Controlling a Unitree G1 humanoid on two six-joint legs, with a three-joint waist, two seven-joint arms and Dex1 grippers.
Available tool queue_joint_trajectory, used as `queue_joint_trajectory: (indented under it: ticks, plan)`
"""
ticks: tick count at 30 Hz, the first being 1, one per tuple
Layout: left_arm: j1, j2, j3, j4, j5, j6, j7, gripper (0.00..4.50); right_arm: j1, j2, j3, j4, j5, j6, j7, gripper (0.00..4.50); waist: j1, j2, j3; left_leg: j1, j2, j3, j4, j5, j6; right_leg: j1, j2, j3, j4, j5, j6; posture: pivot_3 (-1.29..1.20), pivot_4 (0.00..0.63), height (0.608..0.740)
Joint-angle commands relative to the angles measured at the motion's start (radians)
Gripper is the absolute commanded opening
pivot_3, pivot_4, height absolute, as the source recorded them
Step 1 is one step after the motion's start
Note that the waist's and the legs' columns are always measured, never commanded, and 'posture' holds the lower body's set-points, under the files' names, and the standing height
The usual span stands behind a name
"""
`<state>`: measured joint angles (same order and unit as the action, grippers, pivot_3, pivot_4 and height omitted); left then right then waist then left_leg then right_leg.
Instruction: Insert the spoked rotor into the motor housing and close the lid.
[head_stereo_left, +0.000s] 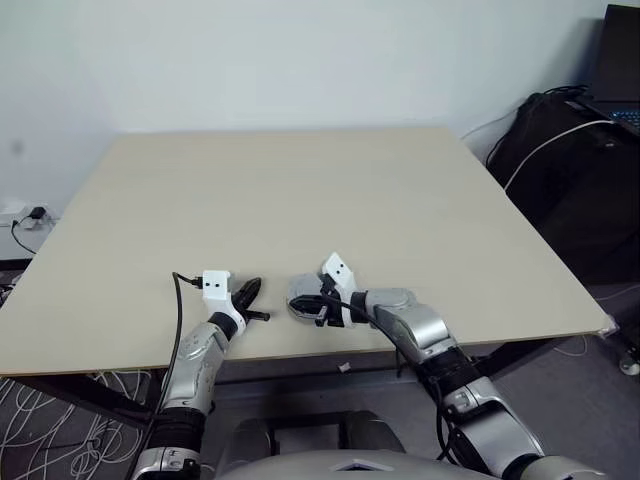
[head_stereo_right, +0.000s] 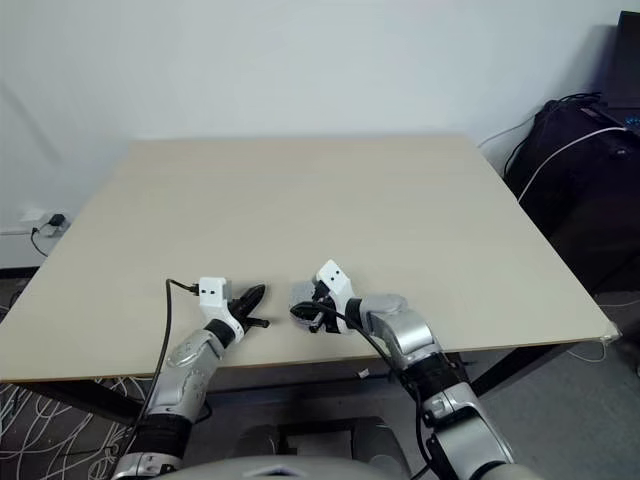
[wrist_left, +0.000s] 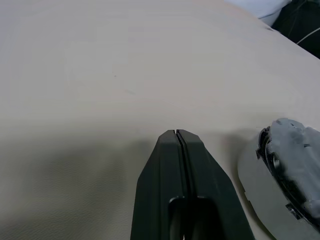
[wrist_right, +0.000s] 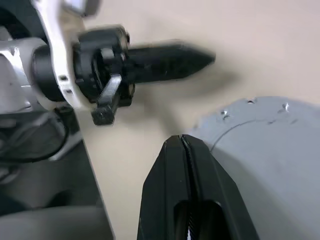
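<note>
Near the table's front edge lies a round grey piece (head_stereo_left: 300, 293). In the left wrist view it is a thick, pale grey, dark-rimmed round body with a grey top (wrist_left: 295, 167); this looks like the motor housing with the lid on it, though no windings show. The spoked rotor is hidden. My right gripper (head_stereo_left: 305, 306) is shut with nothing in it, its tips (wrist_right: 182, 140) just above the piece's edge (wrist_right: 270, 150). A short way left of the piece, my left gripper (head_stereo_left: 252, 292) is shut and empty, pointing forward (wrist_left: 177, 134).
The light wooden table (head_stereo_left: 300, 190) stretches far ahead and to both sides. A dark bag (head_stereo_left: 575, 170) with a white cable stands off the right edge, a laptop (head_stereo_left: 620, 70) behind it. Cables lie on the floor at the left (head_stereo_left: 30, 425).
</note>
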<state>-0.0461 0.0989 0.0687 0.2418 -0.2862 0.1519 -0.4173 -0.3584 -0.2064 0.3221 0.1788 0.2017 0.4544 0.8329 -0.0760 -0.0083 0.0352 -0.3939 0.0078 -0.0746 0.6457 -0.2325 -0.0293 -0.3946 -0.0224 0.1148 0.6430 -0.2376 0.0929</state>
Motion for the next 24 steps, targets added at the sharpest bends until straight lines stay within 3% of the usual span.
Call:
queue_joint_trajectory:
  ticks: [1, 5, 15, 24]
  plan:
    - [-0.005, -0.001, 0.001, -0.045, -0.011, 0.001, -0.005, 0.0, -0.018, -0.016, -0.069, -0.09, 0.004, -0.098, -0.027, 0.23, 0.0, 0.0, 0.0, 0.0, 0.0, 0.0, 0.0, 0.0, 0.0, 0.0, 0.0, 0.0, 0.0, 0.0, 0.0, 0.0, 0.0, 0.74]
    - [-0.008, -0.002, 0.002, -0.043, -0.015, 0.008, -0.008, 0.0, -0.028, -0.04, -0.092, -0.06, -0.01, -0.161, -0.037, 1.2, 0.0, 0.0, 0.0, 0.001, 0.0, 0.0, 0.0, 0.0, 0.0, 0.001, 0.0, 0.0, 0.0, 0.0, 0.0, 0.0, 0.0, 0.74]
    - [-0.001, -0.003, 0.003, -0.061, -0.021, 0.021, -0.003, 0.0, -0.03, -0.07, -0.065, 0.075, -0.031, -0.233, 0.047, 4.38, 0.0, 0.0, 0.0, 0.001, 0.0, 0.0, 0.0, 0.0, 0.0, 0.001, 0.0, 0.0, 0.0, 0.0, 0.0, 0.0, 0.0, 0.74]
    - [0.007, -0.001, 0.01, -0.069, -0.026, 0.025, -0.002, 0.0, -0.059, -0.069, -0.01, 0.14, -0.053, -0.236, 0.144, 4.48, 0.0, 0.0, 0.0, 0.001, 0.0, 0.0, 0.0, 0.0, 0.0, 0.001, 0.0, 0.0, 0.0, 0.0, 0.0, 0.0, 0.0, 0.74]
